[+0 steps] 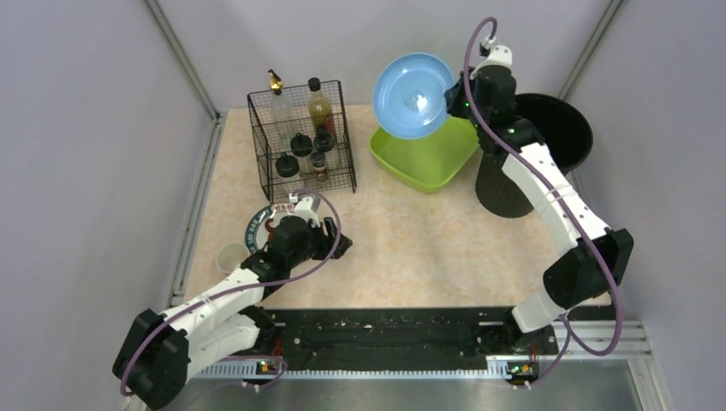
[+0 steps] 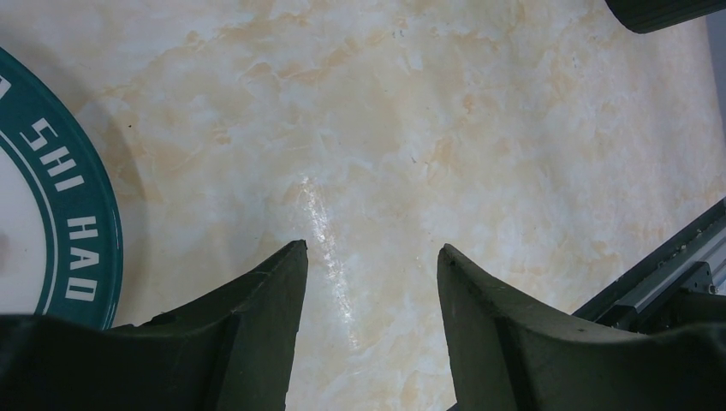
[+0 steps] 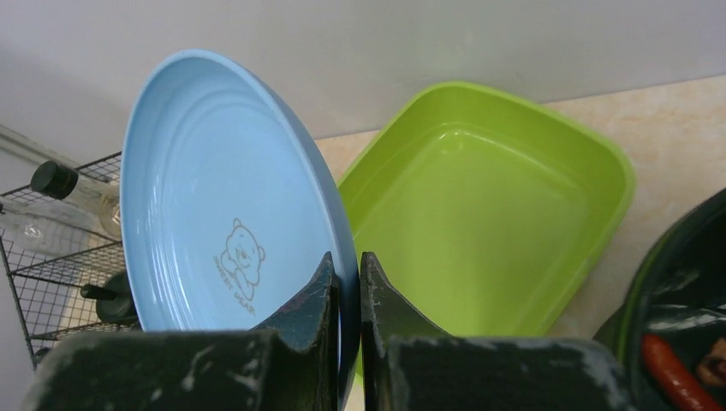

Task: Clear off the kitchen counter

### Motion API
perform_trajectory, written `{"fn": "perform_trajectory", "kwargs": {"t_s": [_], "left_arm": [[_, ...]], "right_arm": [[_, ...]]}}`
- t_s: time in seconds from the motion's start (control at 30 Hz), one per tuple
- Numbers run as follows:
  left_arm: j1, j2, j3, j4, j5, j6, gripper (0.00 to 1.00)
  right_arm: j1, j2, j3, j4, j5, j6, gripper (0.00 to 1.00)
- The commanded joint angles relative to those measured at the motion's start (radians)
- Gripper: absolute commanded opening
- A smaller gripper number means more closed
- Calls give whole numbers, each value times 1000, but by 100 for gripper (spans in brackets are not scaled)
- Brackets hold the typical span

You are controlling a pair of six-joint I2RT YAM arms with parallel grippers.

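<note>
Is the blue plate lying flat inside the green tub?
No, the right pincer holds the blue plate on edge by its rim, not flat in the green tub.

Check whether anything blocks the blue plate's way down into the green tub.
Nothing visible does. The right gripper holds the blue plate by its rim, tilted, over the edge of the green tub. The right wrist view shows the tub's inside empty.

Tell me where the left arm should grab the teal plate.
Pinch the teal plate at its rim, on the edge nearest the left gripper, coming in low from the side. It lies flat on the counter, so only the thin rim gives a hold; a straight-down approach would likely find nothing to close on.
</note>
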Motion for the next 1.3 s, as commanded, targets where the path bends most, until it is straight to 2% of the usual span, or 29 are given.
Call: {"fn": "perform_trajectory", "kwargs": {"t_s": [0.0,0.3,0.57,0.97,1.27], "left_arm": [[4,-33,-5,13,-11,15,62],[3,-47,-7,7,-13,13,62],[4,-43,-11,17,3,7,62],[4,-33,-11,18,-3,8,62],[4,-17,-8,22,-4,9,62]], "right_arm": [[62,45,28,78,86,71,0],[116,189,85,70,313,14,0],[117,284,90,82,412,-84,0],[118,379,18,132,408,-155,0],[147,339,-138,198,330,-262,0]]}}
